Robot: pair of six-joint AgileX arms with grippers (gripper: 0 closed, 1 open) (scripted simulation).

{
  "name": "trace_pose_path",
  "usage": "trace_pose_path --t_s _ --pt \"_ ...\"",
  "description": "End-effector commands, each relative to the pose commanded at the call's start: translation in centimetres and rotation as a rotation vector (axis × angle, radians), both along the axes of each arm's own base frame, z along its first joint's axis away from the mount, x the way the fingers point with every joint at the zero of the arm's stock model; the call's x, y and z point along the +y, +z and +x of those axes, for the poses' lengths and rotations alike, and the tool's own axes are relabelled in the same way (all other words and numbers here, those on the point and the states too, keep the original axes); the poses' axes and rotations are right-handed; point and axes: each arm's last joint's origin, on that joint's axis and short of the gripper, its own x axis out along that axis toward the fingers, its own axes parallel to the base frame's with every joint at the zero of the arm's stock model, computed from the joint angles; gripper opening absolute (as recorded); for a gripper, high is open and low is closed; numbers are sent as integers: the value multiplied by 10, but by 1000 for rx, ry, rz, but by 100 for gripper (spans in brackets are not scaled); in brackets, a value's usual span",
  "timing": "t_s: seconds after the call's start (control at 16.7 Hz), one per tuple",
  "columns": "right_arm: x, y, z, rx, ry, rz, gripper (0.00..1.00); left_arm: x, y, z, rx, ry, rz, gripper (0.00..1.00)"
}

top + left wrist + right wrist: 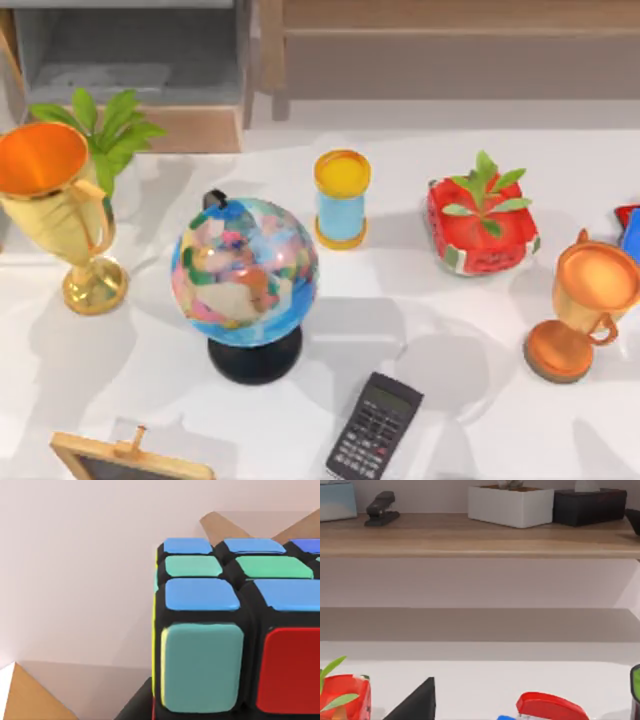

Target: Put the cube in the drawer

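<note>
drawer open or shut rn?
Open. In the top view the drawer is pulled out at the table's far left corner: its grey floor and inner walls are exposed behind the light wood front panel.

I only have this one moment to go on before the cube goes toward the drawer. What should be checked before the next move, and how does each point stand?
1. Cube close to the left wrist camera: ok, the cube sits right before it with blue, green, teal and red squares.
2. Left gripper's hold on the cube: cannot tell, no fingers visible.
3. Drawer open: ok, the drawer at the table's far left shows its grey floor behind the wood front.
4. Drawer floor free: ok as far as visible.
5. Tall things near the drawer: not ok, the gold trophy and the globe stand just in front.
6. Cube's place over the table: cannot tell from the top view.
</note>
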Motion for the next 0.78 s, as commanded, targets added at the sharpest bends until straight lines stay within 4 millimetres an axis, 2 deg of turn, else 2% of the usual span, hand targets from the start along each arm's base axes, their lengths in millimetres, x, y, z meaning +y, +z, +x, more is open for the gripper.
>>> trace_pose_path --t_s 0.18,0.36,0.6,0.78 --pt "0 0 0 0 0 0 100 66 -18 18 206 122 55 0" --pt "0 0 0 0 0 0 100 133 -56 42 463 256 50 0" --pt "0 0 0 0 0 0 100 219 -135 77 826 422 -40 0" --pt "0 0 0 0 0 0 100 268 -208 98 1067 507 -132 0"
